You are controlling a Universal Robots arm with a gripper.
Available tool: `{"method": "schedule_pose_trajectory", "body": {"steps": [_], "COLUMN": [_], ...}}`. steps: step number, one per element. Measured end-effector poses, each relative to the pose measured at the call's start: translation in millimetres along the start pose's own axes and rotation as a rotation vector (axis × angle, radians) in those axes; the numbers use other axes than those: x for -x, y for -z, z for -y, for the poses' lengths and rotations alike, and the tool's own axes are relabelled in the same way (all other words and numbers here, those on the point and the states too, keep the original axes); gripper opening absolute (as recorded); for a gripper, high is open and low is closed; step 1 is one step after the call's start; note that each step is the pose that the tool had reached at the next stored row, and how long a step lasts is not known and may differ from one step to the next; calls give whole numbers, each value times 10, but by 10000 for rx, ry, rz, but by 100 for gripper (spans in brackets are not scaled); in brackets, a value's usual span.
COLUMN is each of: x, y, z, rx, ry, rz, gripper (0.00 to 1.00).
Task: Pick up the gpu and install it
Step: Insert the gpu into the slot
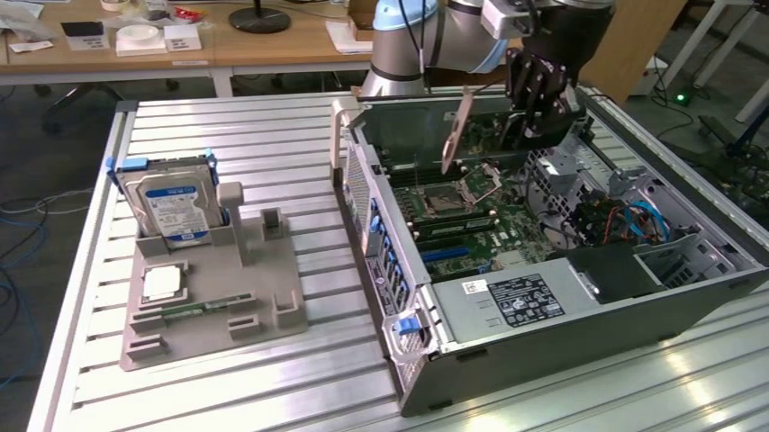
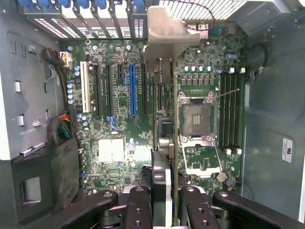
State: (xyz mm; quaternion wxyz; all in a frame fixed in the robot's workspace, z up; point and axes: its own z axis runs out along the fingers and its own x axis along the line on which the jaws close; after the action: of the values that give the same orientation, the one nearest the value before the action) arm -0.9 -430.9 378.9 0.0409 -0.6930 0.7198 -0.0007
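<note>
Arm: one (image 1: 420, 36), reaching in from the far edge of the table.
Gripper: one (image 1: 535, 121) (image 2: 167, 202), black, closed on the gpu; two fingers (image 2: 138, 210) flank the card's near edge.
Gpu: one (image 1: 456, 126) (image 2: 164, 143), held clear above the open case, edge-on in the wrist view, bracket end farthest from the fingers. Not seated in any slot.
Case: one (image 1: 415, 360) (image 2: 271, 119), lying on its side, panel off, board exposed.
Board: one (image 1: 481, 234) (image 2: 119, 143), green, flat on the case floor.
Socket: one (image 1: 438, 193) (image 2: 197, 119), open, just beside the hanging card in the wrist view.
Blue slot: one (image 2: 132, 90), long, on the card's other side from the socket.
Fixture: one (image 1: 252, 288), grey, at the exterior view's left, well apart from the case.
Drive: one (image 1: 168, 202), upright in the fixture, blue label.
Chip: one (image 1: 162, 281), flat on the fixture.
Memory stick: one (image 1: 198, 309), lying near the chip.
Surface: table (image 1: 240, 117) of ribbed aluminium slats.
Room: wooden desk (image 1: 265, 49) behind, with a black round base (image 1: 258, 20) and a tape roll (image 1: 139, 33).
</note>
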Motion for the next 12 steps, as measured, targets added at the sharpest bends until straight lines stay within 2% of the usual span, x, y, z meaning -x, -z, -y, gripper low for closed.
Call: {"method": "schedule_pose_trajectory", "body": {"steps": [3, 12], "x": [-2, -7], "y": [-36, -108], "z": [-2, -6], "rx": [0, 50], "ry": [1, -1], "rz": [29, 28], "gripper": [28, 28]}}
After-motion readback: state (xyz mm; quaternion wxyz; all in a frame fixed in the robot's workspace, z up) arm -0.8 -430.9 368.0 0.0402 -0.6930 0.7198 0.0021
